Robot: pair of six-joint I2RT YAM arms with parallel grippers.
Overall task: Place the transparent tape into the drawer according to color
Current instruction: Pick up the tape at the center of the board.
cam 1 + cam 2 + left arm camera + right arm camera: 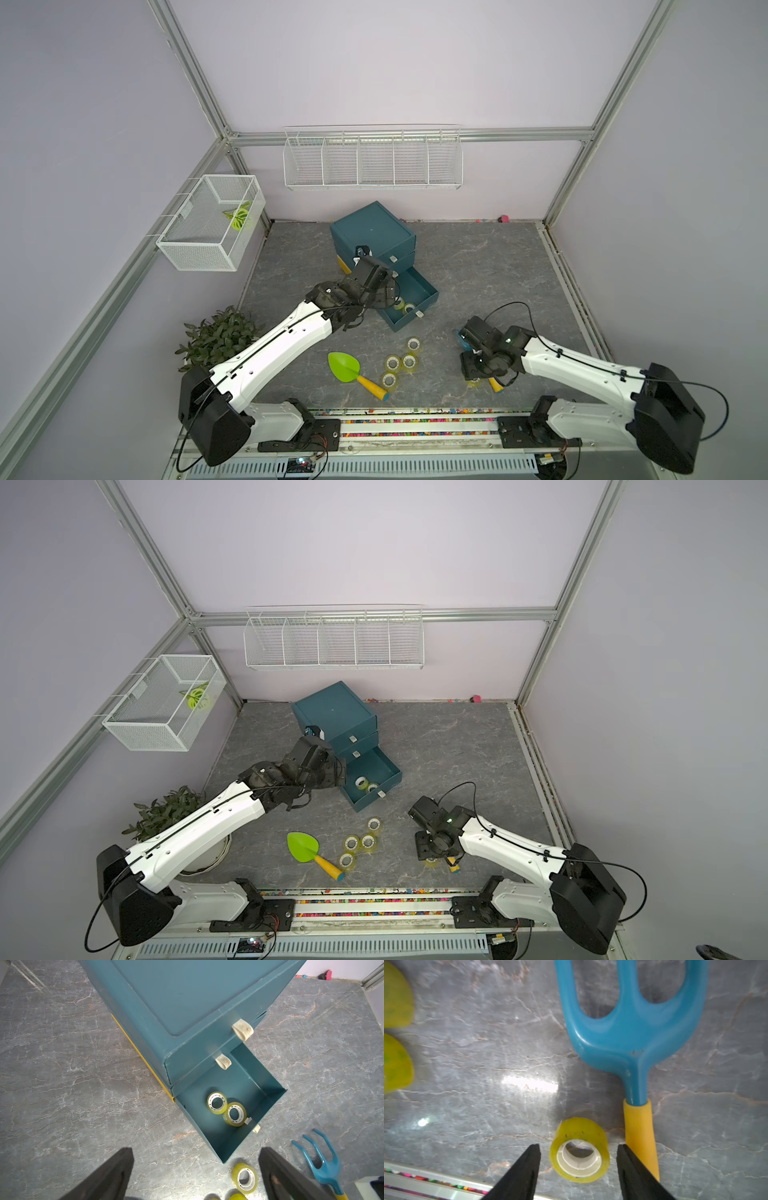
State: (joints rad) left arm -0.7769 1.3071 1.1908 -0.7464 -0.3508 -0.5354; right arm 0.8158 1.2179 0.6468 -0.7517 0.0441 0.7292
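1. Top views: the grey marbled table carries a teal drawer cabinet toward the back.
2. The bottom drawer is pulled out. The two drawers above it are shut.
3. The left gripper hangs near the open drawer, its fingers spread wide with nothing between them.
4. The right gripper is low over the table's front. Its fingers are spread either side of the single roll, with a gap on each side and no pinch.
5. A green shovel lies flat on the table. A blue rake lies under the right arm.
6. The transparent tape is all yellow-green.
   - The pair of rolls sits inside the bottom drawer, touching each other.
   - Four loose rolls are clustered between the shovel and the right arm.
   - The single roll lies on its side just beside the rake's yellow handle.
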